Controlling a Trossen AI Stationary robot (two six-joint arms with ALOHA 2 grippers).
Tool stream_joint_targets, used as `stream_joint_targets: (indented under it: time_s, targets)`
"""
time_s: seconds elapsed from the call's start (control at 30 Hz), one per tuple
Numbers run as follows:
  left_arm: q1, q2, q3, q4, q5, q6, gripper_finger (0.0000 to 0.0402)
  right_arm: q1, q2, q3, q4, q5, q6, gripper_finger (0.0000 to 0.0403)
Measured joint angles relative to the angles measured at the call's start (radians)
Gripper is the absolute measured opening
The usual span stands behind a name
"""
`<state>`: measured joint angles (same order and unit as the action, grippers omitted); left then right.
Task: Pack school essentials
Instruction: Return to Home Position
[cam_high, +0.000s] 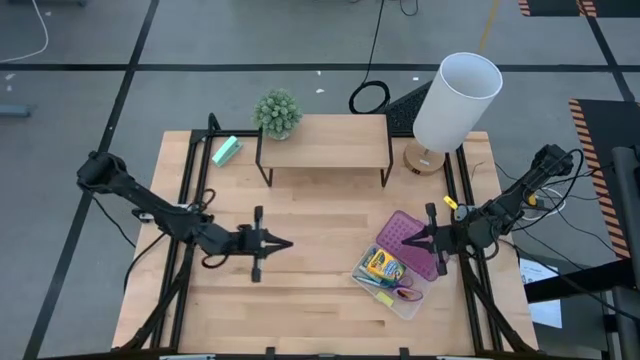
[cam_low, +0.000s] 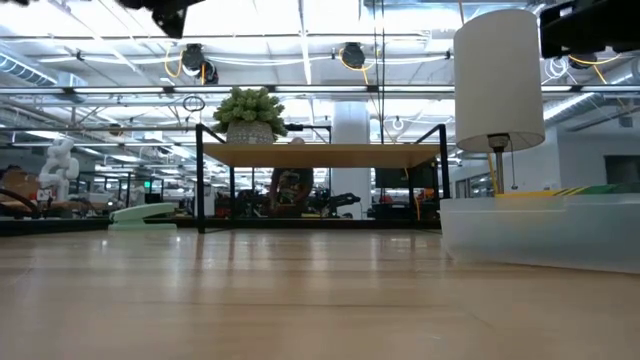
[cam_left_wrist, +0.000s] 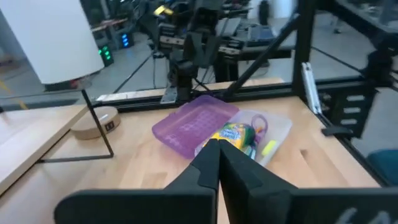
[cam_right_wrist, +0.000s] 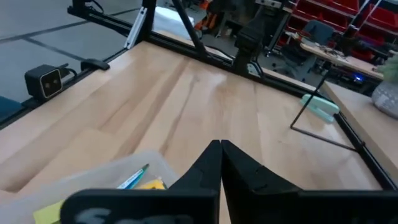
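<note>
Two dark arms over a wooden table (cam_high: 320, 300). Left gripper (cam_high: 284, 243) out over the middle of the table, above bare wood, well apart from the box. Fingers (cam_left_wrist: 208, 163) pressed together, holding nothing. Right gripper (cam_high: 418, 239) at the right side of the table, right by the purple lid (cam_high: 408, 241). Fingers (cam_right_wrist: 217, 163) pressed together too, holding nothing.

School things lying in a clear box (cam_high: 412, 303) on the right half of the table, near the front. Purple lid tilted, leaning on the back edge of that box. Inside the box: a yellow-green crayon box (cam_high: 383, 267), purple-handled scissors (cam_high: 406, 294) next to it, and a tiny yellow piece (cam_high: 384, 298). Tip of a pen (cam_right_wrist: 132, 178) just seen inside the box in the right wrist view.

Farther back: a small shelf (cam_high: 324, 140) with a green plant (cam_high: 277, 112) on its left end, a white lamp (cam_high: 452, 102) to the right of the shelf, and a mint-green block (cam_high: 227, 150) to the left of it.
</note>
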<state>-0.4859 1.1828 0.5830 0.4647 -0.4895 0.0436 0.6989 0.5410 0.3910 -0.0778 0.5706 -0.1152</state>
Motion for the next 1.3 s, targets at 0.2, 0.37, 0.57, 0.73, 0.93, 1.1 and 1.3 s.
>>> stream_joint_targets:
  time_s: [0.2,0.37,0.57,0.73,0.93,1.1,1.3]
  targets:
    - [0.03,-0.136,-0.171,0.159,0.129,0.055,0.0008,-0.031,-0.05,-0.056,0.016,-0.057,0.023,0.0]
    - [0.066,-0.224,-0.269,0.196,0.135,0.033,0.0007,-0.07,-0.084,-0.129,0.121,-0.134,-0.013,0.0]
    - [0.092,-0.264,-0.312,0.192,0.142,0.006,0.0003,-0.158,-0.106,-0.187,0.184,-0.236,-0.034,0.0]
    - [0.106,-0.26,-0.312,0.182,0.106,-0.018,0.0015,-0.246,-0.111,-0.203,0.187,-0.365,-0.027,0.0]
    - [0.106,-0.26,-0.313,0.181,-0.011,0.026,0.0027,-0.313,-0.108,-0.204,0.202,-0.445,-0.035,0.0]
    - [0.111,-0.26,-0.313,0.183,-0.025,-0.027,0.0016,-0.343,-0.103,-0.207,0.216,-0.447,-0.045,0.0]
    - [0.113,-0.259,-0.313,0.181,-0.025,-0.047,0.0005,-0.377,-0.099,-0.292,0.37,-0.497,-0.068,0.0]
